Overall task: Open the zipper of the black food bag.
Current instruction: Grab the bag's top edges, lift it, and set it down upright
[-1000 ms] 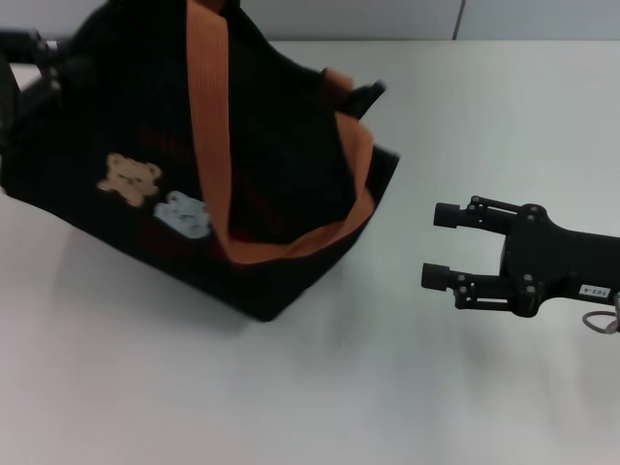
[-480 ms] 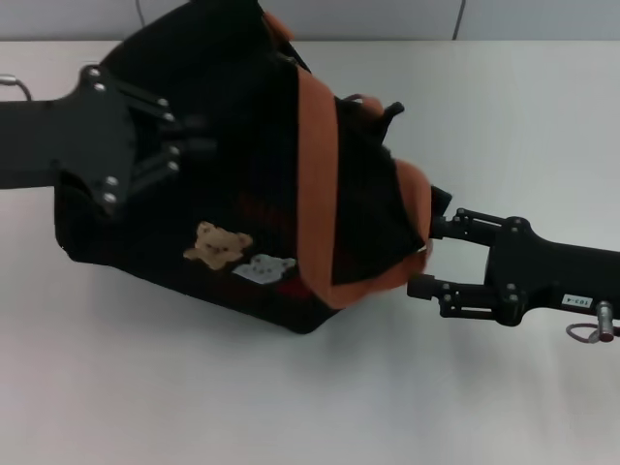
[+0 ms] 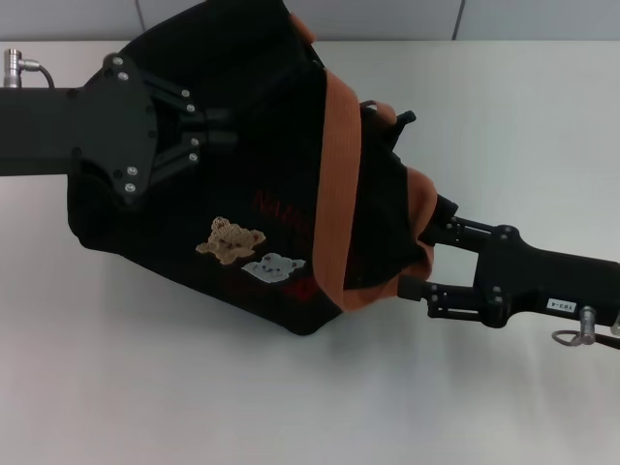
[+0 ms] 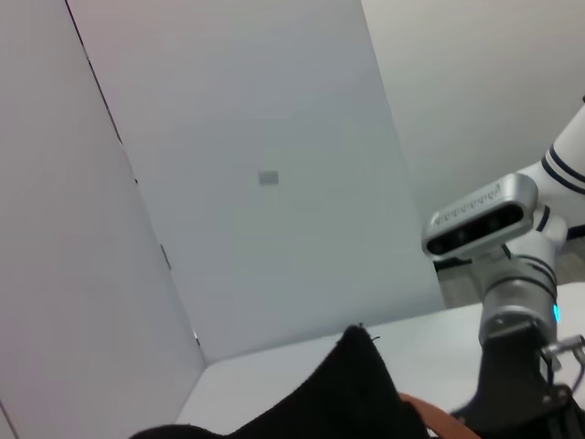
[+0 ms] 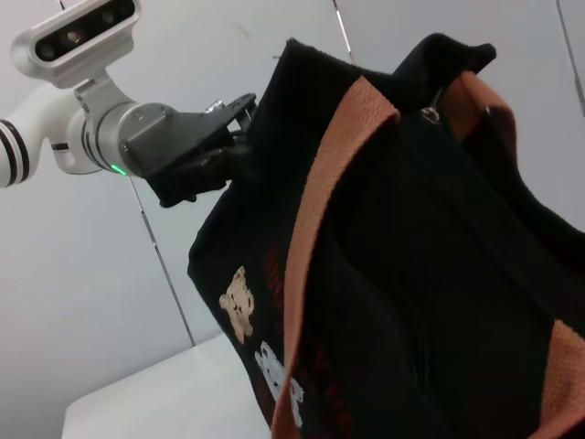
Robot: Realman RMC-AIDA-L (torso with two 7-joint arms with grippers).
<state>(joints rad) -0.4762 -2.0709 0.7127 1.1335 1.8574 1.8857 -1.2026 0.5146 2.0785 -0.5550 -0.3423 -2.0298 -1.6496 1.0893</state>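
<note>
Black food bag (image 3: 262,174) frame centre; left gripper (image 3: 215,136) clamped on its upper-left side; right gripper (image 3: 426,257) spread open, touching lower-right corner

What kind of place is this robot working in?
Probably a robotics lab or test cell: a bare white table, plain grey partition panels, and just one prop, the black food bag, between the left pincer and right pincer.

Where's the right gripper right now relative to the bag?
In the head view, the right gripper is low on the right side, its open fingers against the end of the black food bag, beside the orange strap.
</note>
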